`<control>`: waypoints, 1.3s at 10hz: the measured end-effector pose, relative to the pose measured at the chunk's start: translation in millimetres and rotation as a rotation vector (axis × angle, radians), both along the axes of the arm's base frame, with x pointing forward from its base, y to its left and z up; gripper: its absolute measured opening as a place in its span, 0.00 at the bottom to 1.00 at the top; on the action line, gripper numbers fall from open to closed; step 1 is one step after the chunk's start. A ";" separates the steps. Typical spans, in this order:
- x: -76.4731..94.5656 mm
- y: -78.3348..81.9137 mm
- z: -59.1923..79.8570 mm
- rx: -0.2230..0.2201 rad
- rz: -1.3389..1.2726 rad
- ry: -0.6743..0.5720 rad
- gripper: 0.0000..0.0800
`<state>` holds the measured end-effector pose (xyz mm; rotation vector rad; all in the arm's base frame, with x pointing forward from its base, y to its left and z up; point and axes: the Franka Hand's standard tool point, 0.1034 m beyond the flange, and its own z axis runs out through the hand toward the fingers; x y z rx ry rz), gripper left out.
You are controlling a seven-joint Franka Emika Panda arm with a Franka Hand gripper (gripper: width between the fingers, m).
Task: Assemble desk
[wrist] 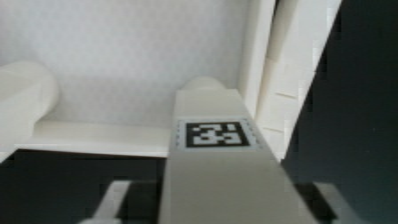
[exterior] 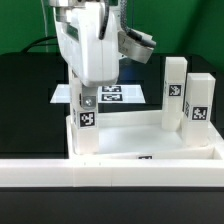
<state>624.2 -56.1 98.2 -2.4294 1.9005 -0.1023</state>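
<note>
Four legs are showing in the exterior view, and we are judging the desk to be somewhere around its middle stage. Two of them, the far leg and the near leg, are standing upright at the exterior view's right end of the tabletop, though we cannot tell whether they are fully seated in their sockets or only standing there. We are letting go of the third leg, upright in the claw, which is opening around it near its upper part, over the tabletop's corner at the exterior view's left. In the wrist view the third leg is running out from between the claw fingers toward the rimmed tabletop, its tag facing the camera. Whether its foot is already entering the socket is hidden. A fourth leg is standing at the tabletop's far left corner, behind the third, which we are still reckoning on seating. Behind, the marker board is lying flat on the black table.
</note>
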 end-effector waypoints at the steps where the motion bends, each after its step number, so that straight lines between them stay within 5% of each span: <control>1: 0.0 -0.3 0.0 -0.006 0.065 -0.001 0.59; 2: 0.1 -0.5 0.0 -0.008 0.091 -0.002 0.76; 3: 0.1 -0.6 0.0 -0.020 0.190 -0.001 0.80; 13: 1.2 -1.3 0.8 -0.122 1.123 0.019 0.81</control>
